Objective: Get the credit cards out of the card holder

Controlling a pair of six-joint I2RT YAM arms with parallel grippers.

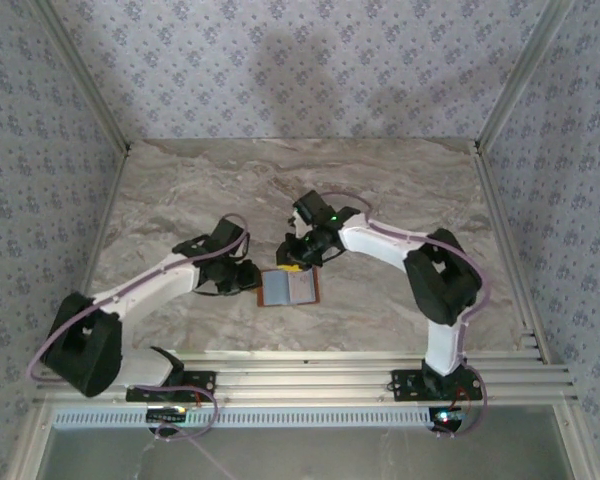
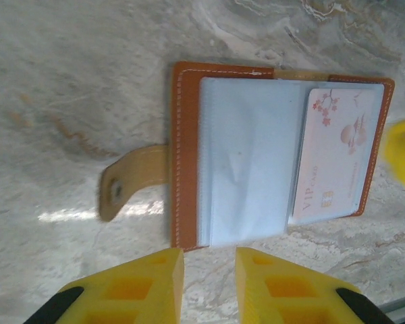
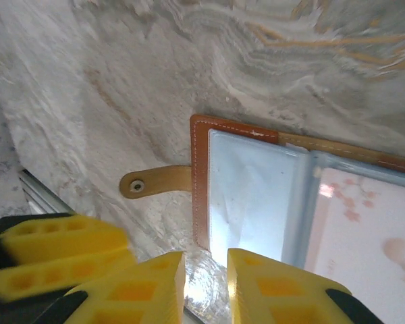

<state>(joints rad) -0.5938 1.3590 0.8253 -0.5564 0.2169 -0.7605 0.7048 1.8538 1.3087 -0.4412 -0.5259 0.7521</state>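
Note:
The card holder point(image 1: 290, 288) lies open and flat on the marble table between both arms. It is brown leather point(image 2: 185, 155) with grey-blue pockets and a tan snap strap point(image 2: 131, 179). A whitish-pink credit card point(image 2: 331, 162) printed VIP sits inside one pocket, and its pink face point(image 3: 371, 250) also lies ahead of the right fingers. My left gripper point(image 2: 209, 260) hovers just off the holder's strap-side edge, jaws a little apart, with only table between them. My right gripper point(image 3: 206, 263) is just off another edge of the holder point(image 3: 201, 182), likewise open and holding nothing.
The two grippers are close together: a yellow right finger point(image 2: 401, 152) shows beyond the card, and the left fingers point(image 3: 54, 253) sit beside the right jaws. An aluminium rail point(image 1: 330, 375) runs along the table's near edge. Patterned walls enclose the marble top point(image 1: 280, 180).

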